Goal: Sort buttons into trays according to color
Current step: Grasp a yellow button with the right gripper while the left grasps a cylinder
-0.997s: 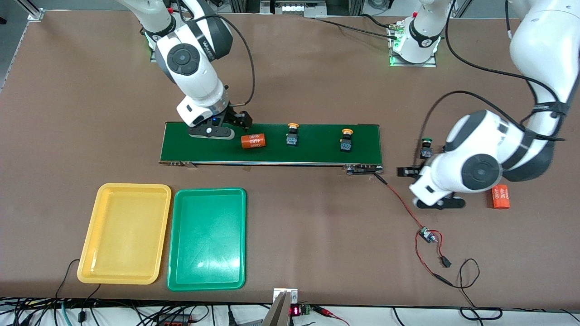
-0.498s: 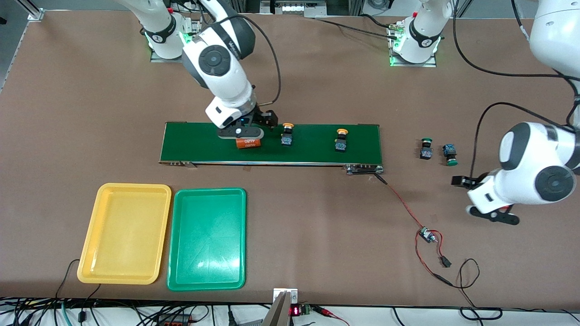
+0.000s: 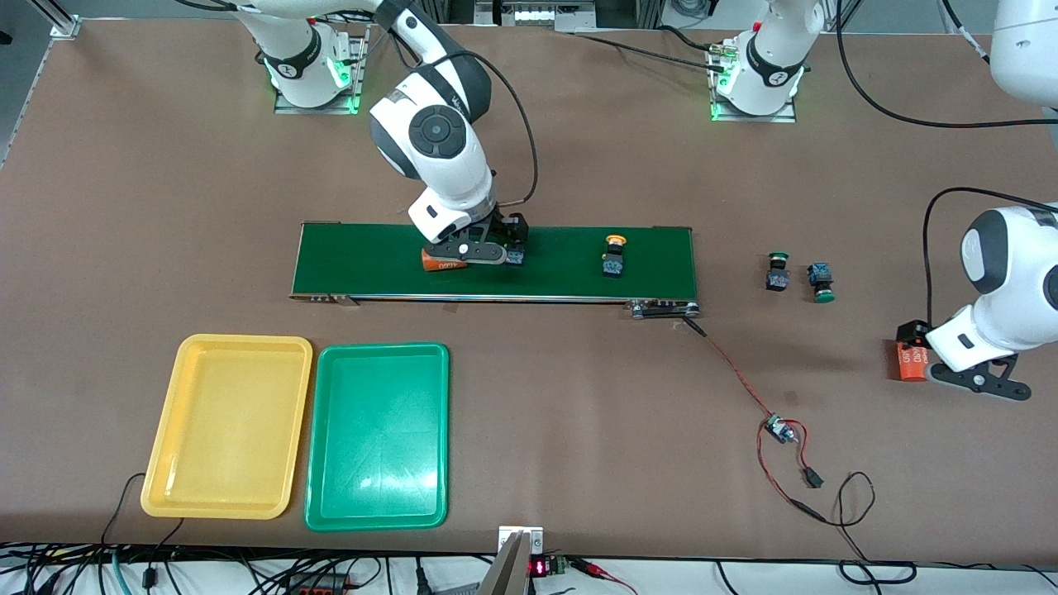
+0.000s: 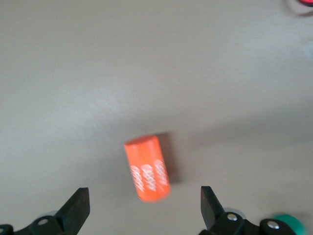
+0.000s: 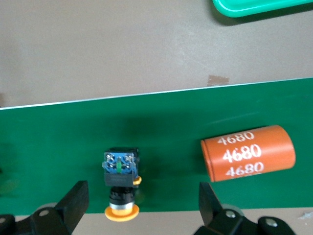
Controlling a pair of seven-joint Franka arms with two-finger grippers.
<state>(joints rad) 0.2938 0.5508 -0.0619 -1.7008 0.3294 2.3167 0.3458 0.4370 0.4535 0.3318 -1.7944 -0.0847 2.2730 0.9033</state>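
Observation:
My right gripper (image 3: 489, 253) hangs open over the dark-green belt, its fingers (image 5: 73, 200) standing either side of a yellow-capped button (image 5: 120, 178) lying on its side; the arm mostly hides this button (image 3: 517, 258) in the front view. A second yellow button (image 3: 613, 256) stands farther along the belt toward the left arm's end. Two green buttons (image 3: 777, 271) (image 3: 821, 281) sit on the table past the belt's end. The yellow tray (image 3: 227, 347) and green tray (image 3: 378, 355) lie side by side nearer the front camera. My left gripper (image 3: 979, 380) is open over the table.
An orange numbered cylinder (image 5: 247, 152) lies on the conveyor belt (image 3: 364, 264) beside my right gripper. Another orange cylinder (image 4: 147, 167) lies on the table under my left gripper. A red-and-black wire with a small board (image 3: 777, 430) trails from the belt's end.
My right gripper moved along the belt from the cylinder to the yellow button. The belt's items drifted toward the right arm's end. My left arm swung from the green buttons to the cylinder.

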